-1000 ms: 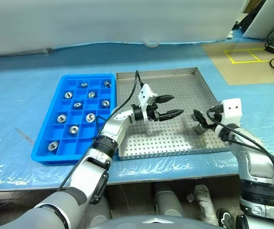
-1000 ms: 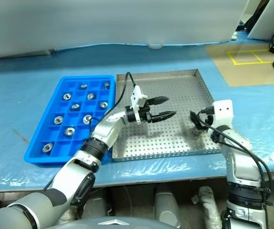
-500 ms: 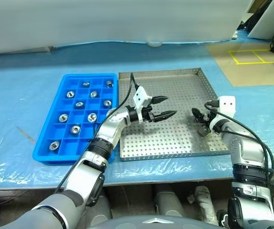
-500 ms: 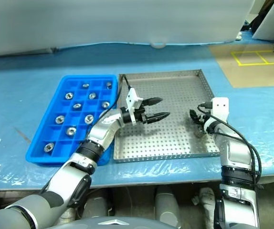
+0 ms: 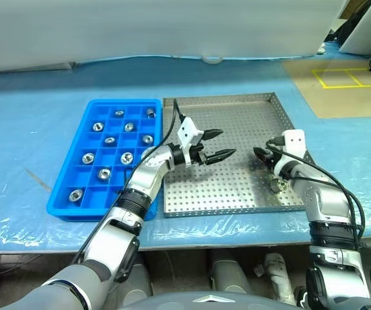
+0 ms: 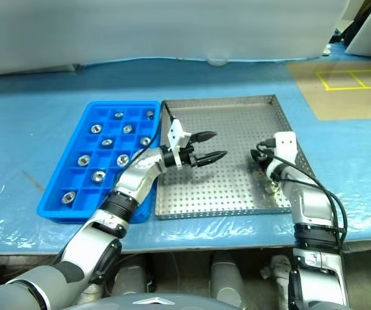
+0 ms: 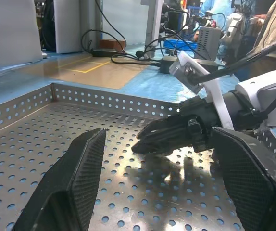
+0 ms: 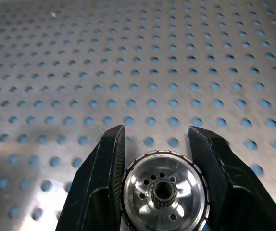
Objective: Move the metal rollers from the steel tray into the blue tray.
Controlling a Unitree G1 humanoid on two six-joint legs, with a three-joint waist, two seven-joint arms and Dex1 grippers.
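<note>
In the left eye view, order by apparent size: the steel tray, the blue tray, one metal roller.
1. steel tray
2. blue tray, somewhat smaller
3. metal roller in the blue tray, far the smallest

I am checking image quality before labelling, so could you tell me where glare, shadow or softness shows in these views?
Right wrist view: the roller mirrors bright glare between the right gripper fingers, which look soft at their base. Left wrist view: the left gripper fingers loom blurred, with reflections on the steel tray floor. Left eye view: even light, and the plastic sheet glints.

Blue-covered table (image 5: 30, 142), yellow-taped floor (image 5: 340, 77)
</note>
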